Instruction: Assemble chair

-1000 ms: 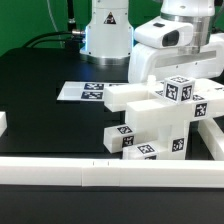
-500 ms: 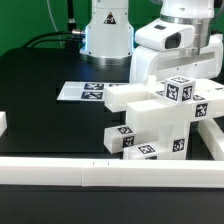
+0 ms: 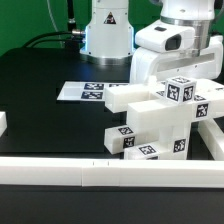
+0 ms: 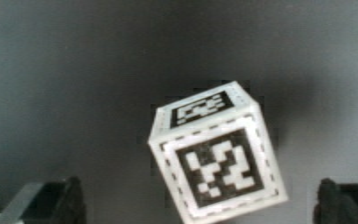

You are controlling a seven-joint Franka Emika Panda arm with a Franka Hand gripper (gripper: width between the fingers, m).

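While the chair (image 3: 160,120) sits as a chunky stack of joined white pieces on the black worktop (image 3: 40,85) toward the exterior view's right, the end effector (image 4: 197,205) hangs behind it with its jaws spread wide and a white post between them. In the wrist view, a tagged square post (image 4: 215,160) stands tilted between the two fingertips (image 4: 51,198), touching neither. The marker board (image 3: 82,91) lies flat just beside the chair, on the exterior view's left.

Glossy white arm (image 3: 170,45), dark-fingered tool (image 4: 190,202)
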